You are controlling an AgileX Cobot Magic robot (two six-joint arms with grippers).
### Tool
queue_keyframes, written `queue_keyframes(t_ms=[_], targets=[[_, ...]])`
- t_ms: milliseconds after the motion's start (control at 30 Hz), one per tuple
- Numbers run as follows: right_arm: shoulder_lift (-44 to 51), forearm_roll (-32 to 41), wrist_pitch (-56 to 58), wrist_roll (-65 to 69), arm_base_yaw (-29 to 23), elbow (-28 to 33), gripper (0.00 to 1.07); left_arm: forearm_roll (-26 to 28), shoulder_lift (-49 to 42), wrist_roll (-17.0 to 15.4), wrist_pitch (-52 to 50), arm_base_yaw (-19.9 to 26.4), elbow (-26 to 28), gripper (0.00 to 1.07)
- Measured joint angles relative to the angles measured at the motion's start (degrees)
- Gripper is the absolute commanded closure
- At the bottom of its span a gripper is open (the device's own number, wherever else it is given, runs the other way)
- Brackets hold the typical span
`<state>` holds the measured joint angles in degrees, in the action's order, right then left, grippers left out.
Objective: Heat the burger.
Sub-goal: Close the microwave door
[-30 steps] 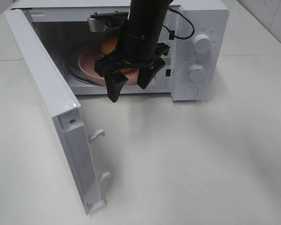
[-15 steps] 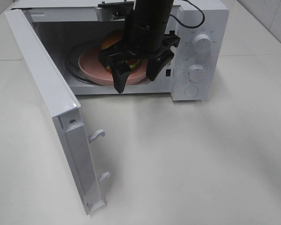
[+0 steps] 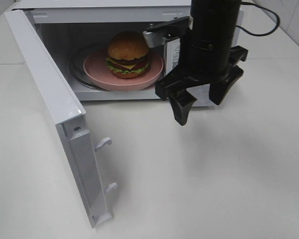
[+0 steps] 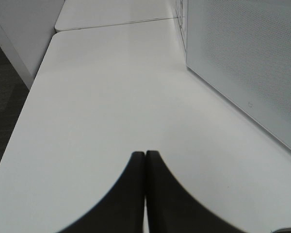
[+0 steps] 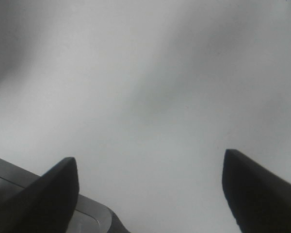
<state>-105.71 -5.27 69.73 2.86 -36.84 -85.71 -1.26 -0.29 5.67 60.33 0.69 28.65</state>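
One white door (image 3: 45,94) was seen swung open nearest, with two small hooks (image 3: 103,143) on its edge. One left claw (image 4: 145,160) was shut tight on nothing, over the white table (image 4: 102,97). One right claw (image 3: 199,110) was spread wide and empty, hung just in front of the microwave (image 3: 89,15). Farthest back, one burger (image 3: 128,55) was set on one pink plate (image 3: 97,74) inside it.
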Motion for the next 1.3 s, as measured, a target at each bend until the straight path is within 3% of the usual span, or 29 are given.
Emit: queue_keyframes(t_ms=[133, 167, 267, 333, 467, 1300], targets=[[4.24, -0.29, 0.06, 1.09, 4.24, 4.47, 0.31, 0.00, 0.00, 0.00, 0.00, 0.00, 0.00, 1.06], [6.30, -0.34, 0.06, 1.43, 7.45, 6.59, 0.31, 0.00, 0.00, 0.00, 0.00, 0.00, 0.00, 1.06], [7.56, -0.46, 0.06, 1.66, 9.22, 7.79, 0.31, 0.00, 0.00, 0.00, 0.00, 0.00, 0.00, 1.06], [12.95, -1.32, -0.06, 2.69, 15.47, 13.01, 0.31, 0.00, 0.00, 0.00, 0.00, 0.00, 0.00, 1.06], [20.28, -2.23, -0.06, 3.95, 20.40, 18.51, 0.31, 0.00, 0.00, 0.00, 0.00, 0.00, 0.00, 1.06], [71.10, -1.03, -0.80, 4.07, 21.66, 48.93, 0.31, 0.00, 0.00, 0.00, 0.00, 0.00, 0.00, 1.06]])
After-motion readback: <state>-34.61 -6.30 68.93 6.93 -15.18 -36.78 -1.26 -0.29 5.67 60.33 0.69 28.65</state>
